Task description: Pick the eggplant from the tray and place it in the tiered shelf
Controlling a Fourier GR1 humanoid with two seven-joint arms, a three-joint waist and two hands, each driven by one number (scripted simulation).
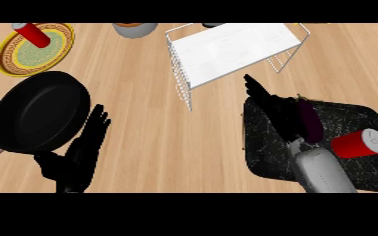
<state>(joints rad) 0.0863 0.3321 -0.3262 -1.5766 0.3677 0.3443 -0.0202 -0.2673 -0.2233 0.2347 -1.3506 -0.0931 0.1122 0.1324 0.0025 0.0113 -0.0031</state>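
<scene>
Right hand [277, 111] fingers straight, holding nothing, beside eggplant [308, 120] on tray [260, 145]; left hand [83, 147] open, resting.

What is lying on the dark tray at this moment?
On the dark tray are a purple eggplant and a red can standing upright. The right hand and forearm cover part of the tray, so anything beneath them is hidden.

— Where is your right hand [275, 106] sitting?
— I'm holding it, fingers straight, over the dark tray [339, 111], just beside the eggplant [308, 121].
— And the left hand [81, 152]?
— I'm resting it open on the worktop [148, 125], near the black pan [43, 111].
</scene>
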